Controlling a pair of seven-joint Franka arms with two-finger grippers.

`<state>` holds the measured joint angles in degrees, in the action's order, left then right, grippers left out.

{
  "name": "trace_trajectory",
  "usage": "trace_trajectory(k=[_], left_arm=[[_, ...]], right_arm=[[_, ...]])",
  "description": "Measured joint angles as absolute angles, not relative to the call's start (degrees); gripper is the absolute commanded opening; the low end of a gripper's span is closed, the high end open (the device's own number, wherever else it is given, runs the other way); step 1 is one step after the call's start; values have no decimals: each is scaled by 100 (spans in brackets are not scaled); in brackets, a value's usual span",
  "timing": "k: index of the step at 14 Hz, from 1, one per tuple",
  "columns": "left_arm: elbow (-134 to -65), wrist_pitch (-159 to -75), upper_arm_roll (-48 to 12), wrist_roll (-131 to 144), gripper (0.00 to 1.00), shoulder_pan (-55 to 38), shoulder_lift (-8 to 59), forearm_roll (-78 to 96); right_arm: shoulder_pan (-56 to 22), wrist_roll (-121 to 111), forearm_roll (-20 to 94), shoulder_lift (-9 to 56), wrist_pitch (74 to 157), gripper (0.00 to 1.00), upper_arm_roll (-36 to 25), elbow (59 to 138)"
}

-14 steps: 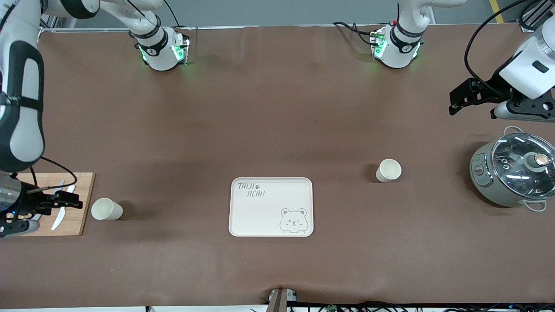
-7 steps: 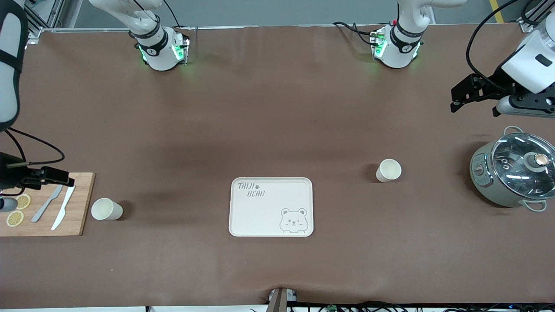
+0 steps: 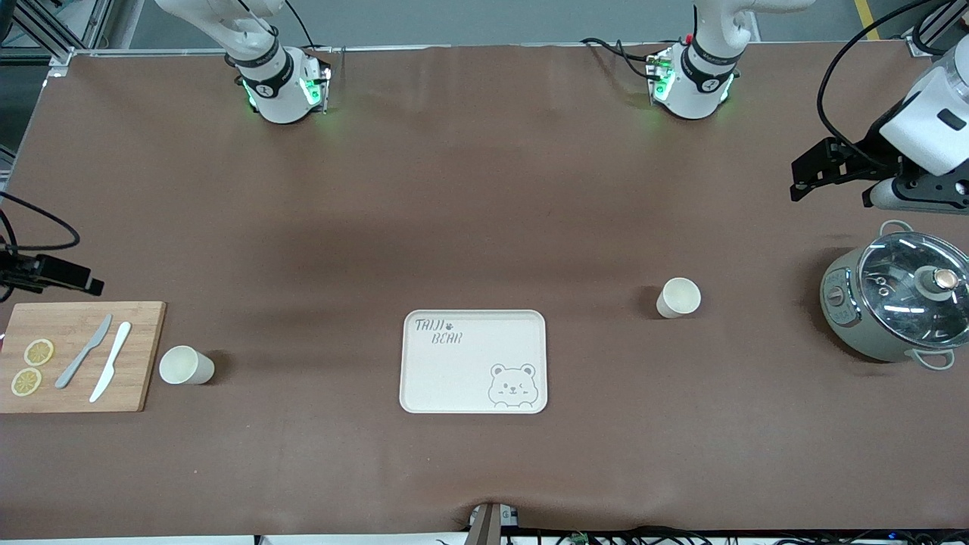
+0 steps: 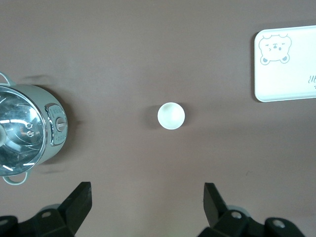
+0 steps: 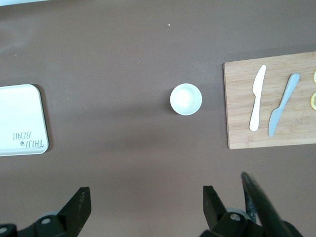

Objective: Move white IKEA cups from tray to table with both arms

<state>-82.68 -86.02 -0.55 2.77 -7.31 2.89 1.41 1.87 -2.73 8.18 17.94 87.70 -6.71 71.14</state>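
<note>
The brown surface [image 3: 484, 227] carries the cream tray [image 3: 473, 362] at its middle, nearer the front camera, and the tray is bare: both white cups already stand on the surface, so the moving looks done and what remains is only the arms clearing away. Over the last second the right arm has drawn back from above the cutting board [image 3: 79, 356] to the table's edge, and its right claw [image 3: 53, 274] now hangs just past the board's upper corner, uncovering the two lemon slices [image 3: 30, 367], the grey knife [image 3: 83, 352] and the white knife [image 3: 110, 361]; the right wrist view shows its fingers [image 5: 79, 207] spread wide with nothing between them. The left claw [image 3: 814, 170] has barely shifted, hovering over bare sheet above the lidded pot [image 3: 897, 303], its fingers [image 4: 79, 200] likewise wide apart and empty. One cup [image 3: 678, 297] stands upright between tray and pot, well apart from both, with open sheet all round. The other cup [image 3: 185, 365] sits just beside the board's edge, toward the right arm's end, so that side is the tight one. Between the bases and the tray lies a broad stretch of free room
</note>
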Motion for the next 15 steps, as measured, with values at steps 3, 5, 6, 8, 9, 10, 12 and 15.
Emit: trace_trajectory(k=[3, 5, 6, 8, 9, 10, 12, 15], left_arm=[[-8268, -8642, -55, 277, 100, -729, 310, 141], [-8268, -8665, -53, 277, 100, -729, 313, 141], [-8267, -8671, -54, 277, 100, -730, 313, 141], [-8265, -8683, -69, 277, 100, -751, 313, 141], [-8263, -8693, -79, 277, 100, -767, 313, 136], [-8259, -8699, -93, 277, 100, -772, 312, 129], [-8255, -8701, -95, 277, 100, -767, 309, 127], [-8257, -8701, -94, 277, 100, -769, 311, 127]], right_arm=[[158, -124, 655, 1404, 8694, 100, -653, 7388], [113, -61, 543, 1174, 8771, 100, -638, 7617], [95, -57, 533, 1071, 8890, 100, -635, 7749], [59, -57, 461, 863, 9149, 100, -628, 8091], [24, -58, 402, 759, 9207, 100, -624, 8234], [-21, -58, 325, 636, 9244, 100, -612, 8382], [-68, -87, 230, 383, 9435, 100, -592, 8718], [-72, -478, 68, 93, 9772, 100, -597, 9154]])
